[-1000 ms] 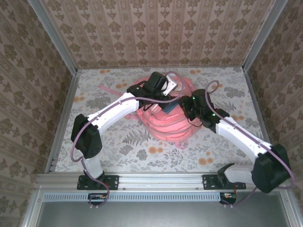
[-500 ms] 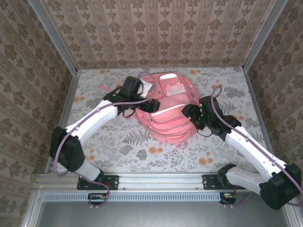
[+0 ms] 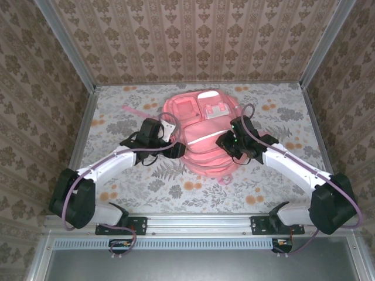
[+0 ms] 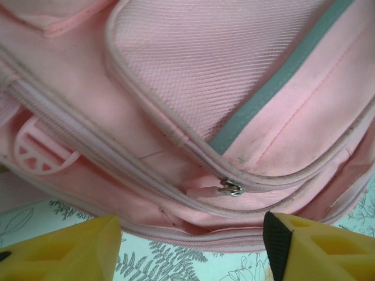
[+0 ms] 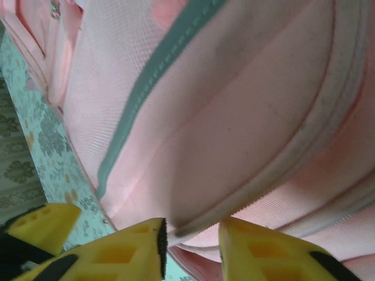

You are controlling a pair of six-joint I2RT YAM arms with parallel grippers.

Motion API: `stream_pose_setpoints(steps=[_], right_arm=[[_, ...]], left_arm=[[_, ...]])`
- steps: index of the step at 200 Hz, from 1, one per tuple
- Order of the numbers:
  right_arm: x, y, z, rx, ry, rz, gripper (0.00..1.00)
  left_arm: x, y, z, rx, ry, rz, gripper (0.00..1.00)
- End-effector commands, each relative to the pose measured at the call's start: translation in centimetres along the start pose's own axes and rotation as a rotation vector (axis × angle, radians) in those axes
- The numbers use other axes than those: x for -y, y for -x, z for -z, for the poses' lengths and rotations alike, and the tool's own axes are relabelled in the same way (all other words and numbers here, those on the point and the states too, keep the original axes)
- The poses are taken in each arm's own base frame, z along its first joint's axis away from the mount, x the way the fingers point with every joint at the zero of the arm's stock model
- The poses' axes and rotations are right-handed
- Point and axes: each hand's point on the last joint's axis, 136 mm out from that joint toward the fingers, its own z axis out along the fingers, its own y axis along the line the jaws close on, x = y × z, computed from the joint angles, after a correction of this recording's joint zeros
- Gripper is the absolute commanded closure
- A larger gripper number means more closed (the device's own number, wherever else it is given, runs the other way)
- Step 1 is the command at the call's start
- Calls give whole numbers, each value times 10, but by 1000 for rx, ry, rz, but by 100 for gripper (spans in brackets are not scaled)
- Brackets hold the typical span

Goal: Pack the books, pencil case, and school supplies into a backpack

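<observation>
Backpack [image 3: 205, 132], salmon-pink, lay front-up on the bench [image 3: 117, 114], toward its far side. Left gripper [image 4: 190, 237] stood spread at its left edge, zipper pull [image 4: 231, 187] just ahead; right gripper [image 5: 190, 240] was nearly pressed together at a piped seam, pinch not confirmable. Step judged: zipping shut; the next move called for nipping that small pull squarely.

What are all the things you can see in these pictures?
backpack: one, salmon pink, lying mid-table between the arms.
stripe: one, grey-green, across the backpack's front.
zipper pull: one, silver, on the backpack's zip near the left fingers.
strap: one, pink, on the table to the backpack's left.
table: one, pale floral cover.
walls: three, brown patterned, around the table.
left arm, right arm: two, white and black.
left fingers: two, yellow, wide apart.
right fingers: two, yellow, close together at a backpack seam.
</observation>
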Motion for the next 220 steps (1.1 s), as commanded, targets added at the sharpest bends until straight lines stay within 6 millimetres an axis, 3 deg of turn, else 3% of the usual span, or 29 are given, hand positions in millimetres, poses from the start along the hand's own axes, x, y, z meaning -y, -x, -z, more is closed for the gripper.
stream_pose_setpoints(steps=[1,27,48,92,133,160,220], right_arm=[[-11,26,4,83,-3,27,79],[-15,46,3,114,-11,48,86],[-17,49,-9,84,-21,60,87],[-18,44,-9,60,-6,63,84],[-15,41,-5,56,3,56,84],[-17,39,-4,43,18,48,84],[-16,35,-8,28,32,29,84]], left_arm=[[17,14,-2,72,-92,-101,40],[20,10,-10,68,-118,-136,49],[24,6,-21,48,-135,-180,56],[33,-6,-48,-2,-140,-288,56],[15,3,-65,17,-29,-318,53],[14,4,-64,17,-35,-286,49],[7,21,-41,67,-47,-186,49]])
